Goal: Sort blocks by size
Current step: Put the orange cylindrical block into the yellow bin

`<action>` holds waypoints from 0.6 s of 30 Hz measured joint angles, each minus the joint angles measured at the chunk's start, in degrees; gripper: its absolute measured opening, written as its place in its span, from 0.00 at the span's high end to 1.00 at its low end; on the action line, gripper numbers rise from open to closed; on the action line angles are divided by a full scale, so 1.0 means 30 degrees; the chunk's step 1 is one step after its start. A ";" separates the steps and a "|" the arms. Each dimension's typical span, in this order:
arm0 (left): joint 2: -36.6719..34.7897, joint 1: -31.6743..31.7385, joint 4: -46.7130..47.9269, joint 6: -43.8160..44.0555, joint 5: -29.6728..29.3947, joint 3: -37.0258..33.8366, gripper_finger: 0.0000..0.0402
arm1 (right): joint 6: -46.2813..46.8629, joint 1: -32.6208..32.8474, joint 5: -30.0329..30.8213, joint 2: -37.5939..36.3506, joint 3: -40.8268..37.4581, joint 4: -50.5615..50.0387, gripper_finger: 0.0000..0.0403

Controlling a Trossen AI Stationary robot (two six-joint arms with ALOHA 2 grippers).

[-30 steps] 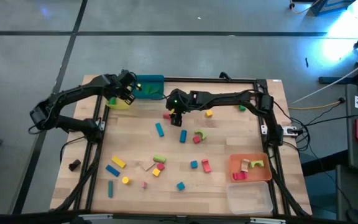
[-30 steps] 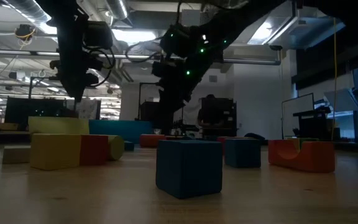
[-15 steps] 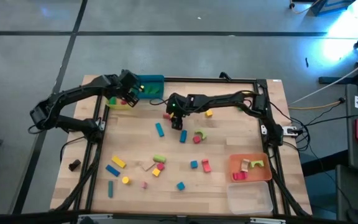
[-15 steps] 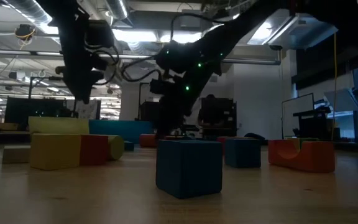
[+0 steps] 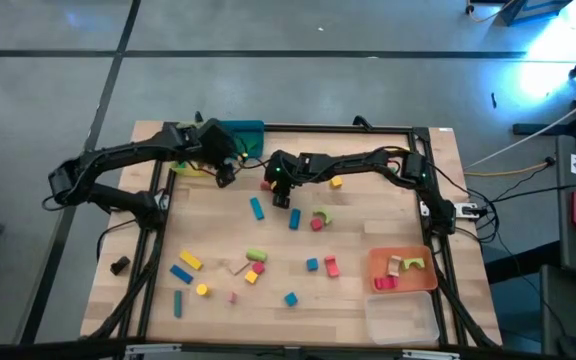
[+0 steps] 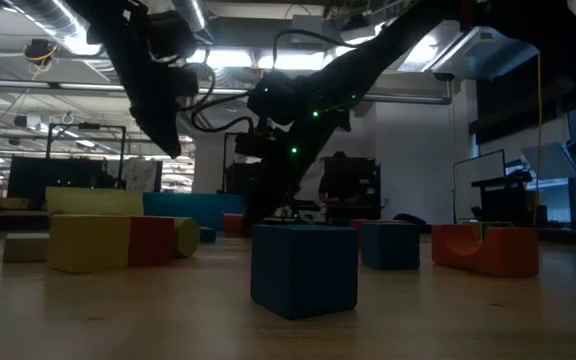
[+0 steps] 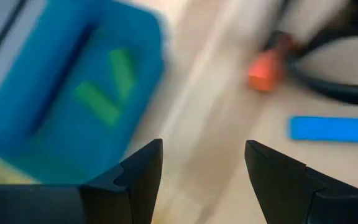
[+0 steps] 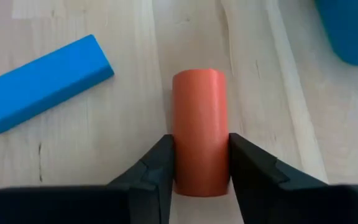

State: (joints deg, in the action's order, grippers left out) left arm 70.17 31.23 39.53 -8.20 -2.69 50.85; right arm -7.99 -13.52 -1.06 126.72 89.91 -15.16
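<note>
High view: scattered across the table (image 5: pixel 368 215), the blocks (image 5: pixel 256 208) in blue, green, yellow, red and pink; several too small to tell shape. Right pincer (image 5: pixel 274 192) down near the far middle of the table, its fingers hidden under the dark wrist. Left pincer (image 5: pixel 226 172) just in front of the teal tray (image 5: pixel 243 131) at the far edge, beside the yellow tray (image 5: pixel 190 167), mostly covered by the arm. Near the right front corner, an orange tray (image 5: pixel 404 282) with three blocks and a clear tray (image 5: pixel 402 318).

Low view: dim and backlit; both arms mere silhouettes, pincers not readable. Closest, a blue cube (image 6: pixel 304 268); left of it a yellow-and-red run of blocks.

Left wrist view: heavily blurred. Fingers (image 7: pixel 135 177) spread wide, nothing between them. Beyond, the teal tray with two green bars inside, and a blue bar (image 7: pixel 331 129).

Right wrist view: fingers (image 8: pixel 157 168) pressed narrow on both sides of a red cylinder (image 8: pixel 200 130) lying on the table; its near end in view between the fingers.
</note>
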 joint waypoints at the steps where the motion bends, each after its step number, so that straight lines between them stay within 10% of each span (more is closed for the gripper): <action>1: -0.0001 -0.0228 0.0008 -0.0438 0.0512 0.0000 0.47 | 0.0000 0.0000 0.0000 0.0000 0.0103 -0.0013 0.69; 18: -0.0030 -0.2210 -0.3166 -0.3345 0.1404 0.0029 0.47 | 0.0073 0.0022 -0.2534 -0.0153 0.4662 -0.1037 0.67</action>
State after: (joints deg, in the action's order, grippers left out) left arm 70.08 24.60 30.03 -18.24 1.52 50.94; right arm -7.77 -13.45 -8.66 126.26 103.90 -18.27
